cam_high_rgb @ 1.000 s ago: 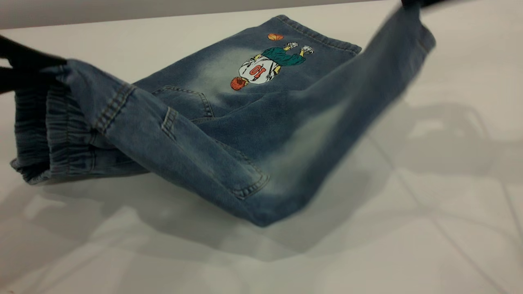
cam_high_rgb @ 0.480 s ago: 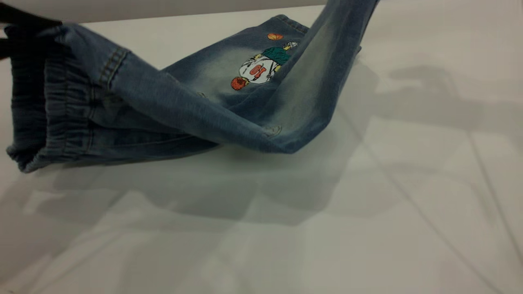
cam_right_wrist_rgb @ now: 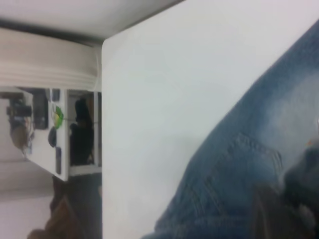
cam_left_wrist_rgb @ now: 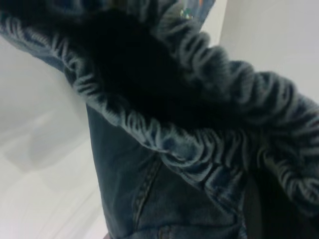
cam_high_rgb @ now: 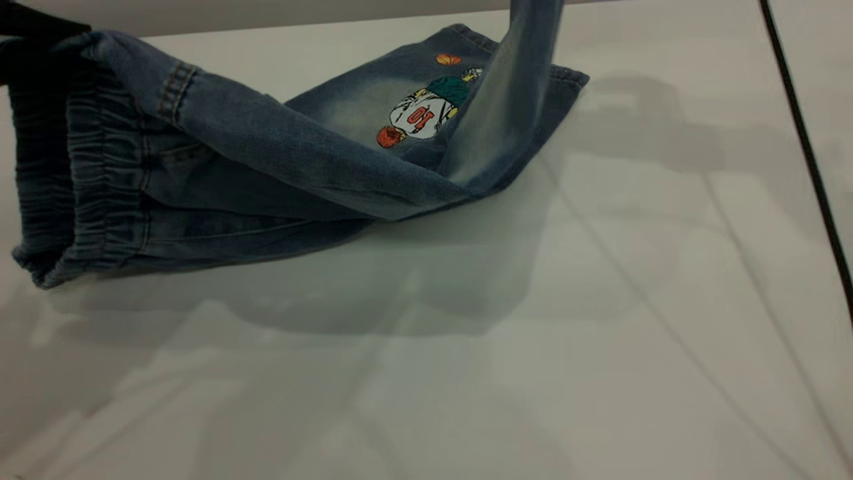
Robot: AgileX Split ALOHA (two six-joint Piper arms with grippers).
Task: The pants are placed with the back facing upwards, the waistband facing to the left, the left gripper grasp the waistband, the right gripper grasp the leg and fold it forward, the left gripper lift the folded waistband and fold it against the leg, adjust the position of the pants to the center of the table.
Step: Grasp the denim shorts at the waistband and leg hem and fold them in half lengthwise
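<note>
The blue denim pants (cam_high_rgb: 266, 160) lie partly on the white table (cam_high_rgb: 466, 373), with the basketball-player print (cam_high_rgb: 423, 110) facing up on the far leg. My left gripper (cam_high_rgb: 23, 30) is at the far left, shut on the ruched waistband (cam_high_rgb: 100, 180) and holding its top edge off the table. The waistband (cam_left_wrist_rgb: 199, 144) fills the left wrist view, with a dark finger (cam_left_wrist_rgb: 254, 209) against it. The plain faded leg (cam_high_rgb: 513, 87) rises steeply out of the top of the exterior view. My right gripper (cam_right_wrist_rgb: 279, 209) is shut on that leg and shows only in its wrist view.
A thin black cable (cam_high_rgb: 803, 160) crosses the table at the right. In the right wrist view the table's edge (cam_right_wrist_rgb: 102, 124) shows, with a shelf unit (cam_right_wrist_rgb: 50, 129) beyond it. Bare tabletop stretches in front of and to the right of the pants.
The lifted leg has swung left and away from the camera, over the printed leg. The sagging fold has drawn back towards the far side. The waistband is held a little higher.
</note>
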